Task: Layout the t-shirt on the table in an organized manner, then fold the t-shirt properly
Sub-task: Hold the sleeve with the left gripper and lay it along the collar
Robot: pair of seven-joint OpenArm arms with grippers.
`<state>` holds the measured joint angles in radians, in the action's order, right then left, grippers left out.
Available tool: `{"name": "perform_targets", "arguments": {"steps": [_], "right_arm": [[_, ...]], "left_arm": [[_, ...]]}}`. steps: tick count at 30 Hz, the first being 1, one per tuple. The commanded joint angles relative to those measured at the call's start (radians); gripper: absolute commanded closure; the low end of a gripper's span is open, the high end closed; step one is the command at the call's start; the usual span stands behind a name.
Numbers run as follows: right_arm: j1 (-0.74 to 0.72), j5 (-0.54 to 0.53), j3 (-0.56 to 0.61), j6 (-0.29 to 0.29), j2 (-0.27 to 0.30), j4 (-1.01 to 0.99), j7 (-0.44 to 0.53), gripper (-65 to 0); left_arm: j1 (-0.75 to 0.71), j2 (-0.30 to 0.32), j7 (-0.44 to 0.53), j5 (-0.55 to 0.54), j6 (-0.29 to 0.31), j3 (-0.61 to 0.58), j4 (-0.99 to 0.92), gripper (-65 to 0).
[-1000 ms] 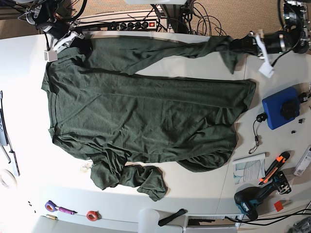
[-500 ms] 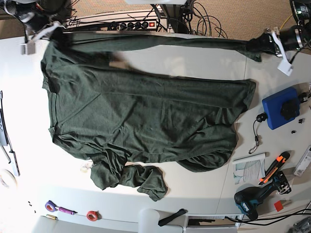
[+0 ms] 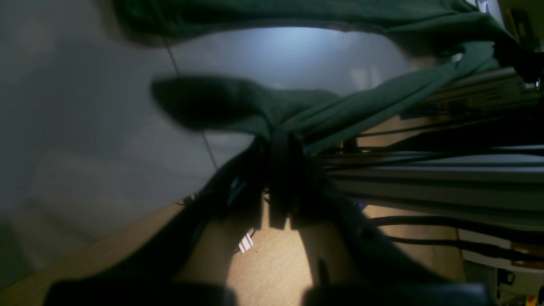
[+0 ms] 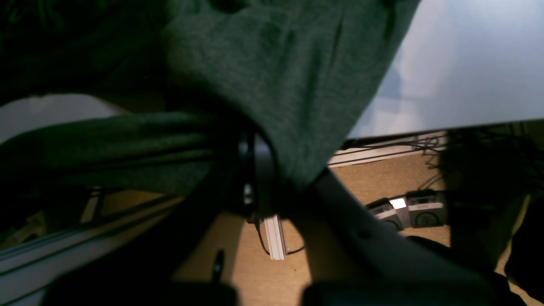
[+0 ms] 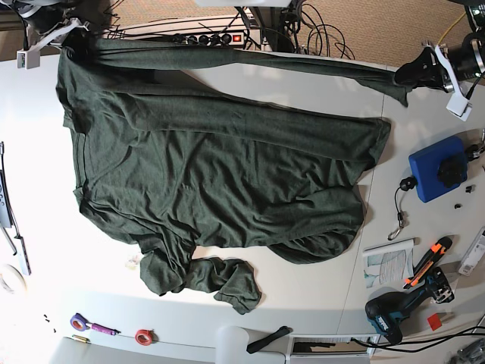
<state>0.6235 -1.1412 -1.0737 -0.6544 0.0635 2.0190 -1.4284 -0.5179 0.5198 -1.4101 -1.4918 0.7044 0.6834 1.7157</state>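
My left gripper (image 5: 407, 73) is clamped on a bunched corner of the t-shirt (image 5: 220, 174), out at the counter's (image 5: 303, 91) far edge on the base view's right side; in my left wrist view the fabric gathers into a knot right between the closed jaws and runs away as a taut band. My right gripper (image 5: 73, 34) is closed on the opposite corner, at the far edge on that view's left, with cloth draping over it in its own wrist view. Between the two grips the shirt's far edge is stretched into a nearly straight line along the back of the counter, and that line is the long axis I judge the next move turns on. From that edge the body of the shirt spreads toward the near side, mostly flat but creased, ending in a crumpled sleeve (image 5: 201, 277) near the front, well away from both grippers. A blue box (image 5: 438, 167) sits just beside the shirt's right border.
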Motion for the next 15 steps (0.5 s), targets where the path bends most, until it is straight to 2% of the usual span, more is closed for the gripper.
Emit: {"name": "perform_targets", "arguments": {"steps": [1, 8, 15], "right_arm": [[0.015, 0.023, -0.025, -0.004, 0.02, 0.016, 0.032, 0.0], [0.016, -0.049, -0.025, -0.011, 0.02, 0.016, 0.032, 0.0], [0.016, -0.052, -0.025, -0.022, 0.019, 0.016, 0.032, 0.0]], "left_arm": [[0.0, 0.029, 0.014, 0.008, -0.006, 0.021, 0.015, 0.0], [0.006, 0.029, 0.014, 0.008, -0.006, 0.021, 0.045, 0.0], [0.017, 0.029, 0.014, 0.008, -0.006, 0.021, 0.051, 0.0]]}}
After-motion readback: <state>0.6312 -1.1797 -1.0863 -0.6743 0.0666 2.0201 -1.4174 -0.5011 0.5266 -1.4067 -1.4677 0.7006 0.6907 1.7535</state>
